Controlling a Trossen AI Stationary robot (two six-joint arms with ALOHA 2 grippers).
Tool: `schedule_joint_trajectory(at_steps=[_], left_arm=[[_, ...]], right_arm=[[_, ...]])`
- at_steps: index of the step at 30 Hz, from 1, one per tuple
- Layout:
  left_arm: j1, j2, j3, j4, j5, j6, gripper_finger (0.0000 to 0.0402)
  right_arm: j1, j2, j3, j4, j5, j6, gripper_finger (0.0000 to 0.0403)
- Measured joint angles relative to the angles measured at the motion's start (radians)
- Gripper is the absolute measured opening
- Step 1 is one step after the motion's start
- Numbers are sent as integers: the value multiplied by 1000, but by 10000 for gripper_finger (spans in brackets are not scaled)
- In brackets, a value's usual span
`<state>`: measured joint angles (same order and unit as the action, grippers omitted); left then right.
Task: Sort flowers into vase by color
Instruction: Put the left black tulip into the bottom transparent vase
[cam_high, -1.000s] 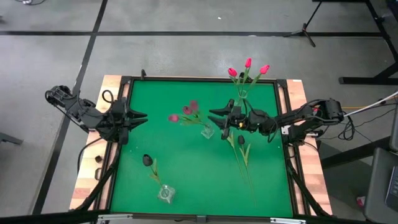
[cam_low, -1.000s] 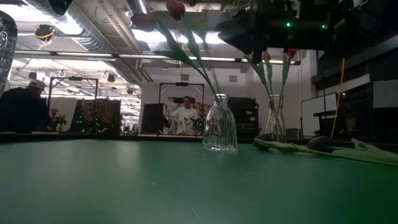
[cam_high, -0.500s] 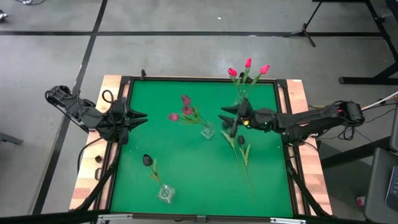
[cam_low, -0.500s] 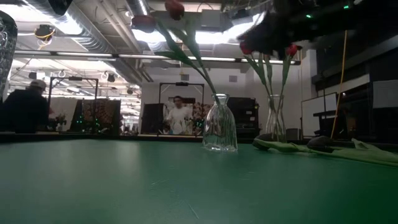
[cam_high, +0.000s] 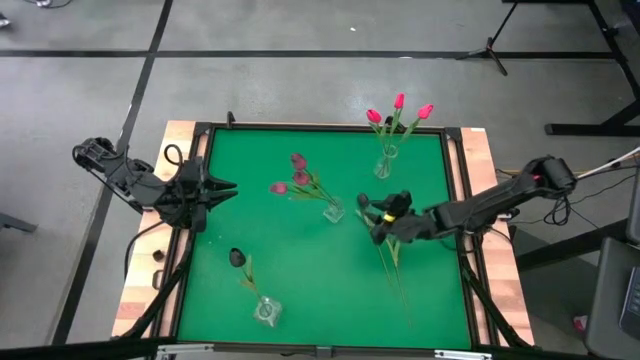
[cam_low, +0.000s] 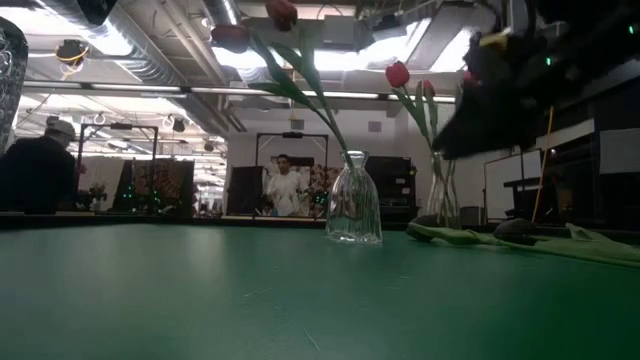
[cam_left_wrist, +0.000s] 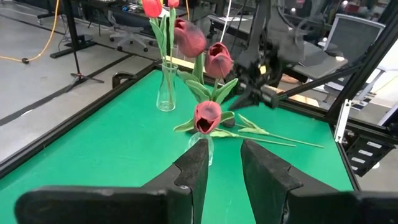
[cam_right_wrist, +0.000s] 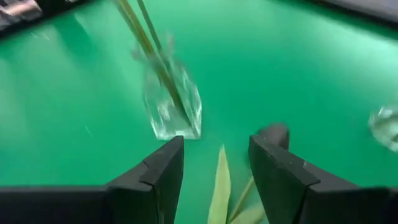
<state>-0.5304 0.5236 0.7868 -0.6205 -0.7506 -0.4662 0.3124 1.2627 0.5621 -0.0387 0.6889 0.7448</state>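
Three bright pink-red tulips (cam_high: 398, 110) stand upright in a clear vase (cam_high: 383, 165) near the far edge of the green counter (cam_high: 290, 260). Three dusky mauve-pink tulips (cam_high: 297, 177) lean out of a second clear vase (cam_high: 333, 211) at the centre. One near-black tulip (cam_high: 237, 258) sits tilted in a third vase (cam_high: 266, 311) near the front edge. Two more near-black tulips (cam_high: 390, 245) lie flat on the counter, long green stems trailing toward the front.

lab: exposed ceiling ducts (cam_low: 150, 40), equipment stands (cam_high: 490, 45).

Overhead, table-level, 2 wrist views
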Motion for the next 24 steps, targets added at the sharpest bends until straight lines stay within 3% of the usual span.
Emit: schedule_joint_trajectory(at_steps=[10, 16, 24], left_arm=[[0, 0, 0, 0, 0, -7, 92], [0, 0, 0, 0, 0, -36, 92], [0, 0, 0, 0, -26, -58, 92]], right_arm=[[21, 270, 125, -208, -8, 161, 182], [21, 347, 192, -338, -54, 248, 182], [21, 403, 193, -351, -140, 324, 175]])
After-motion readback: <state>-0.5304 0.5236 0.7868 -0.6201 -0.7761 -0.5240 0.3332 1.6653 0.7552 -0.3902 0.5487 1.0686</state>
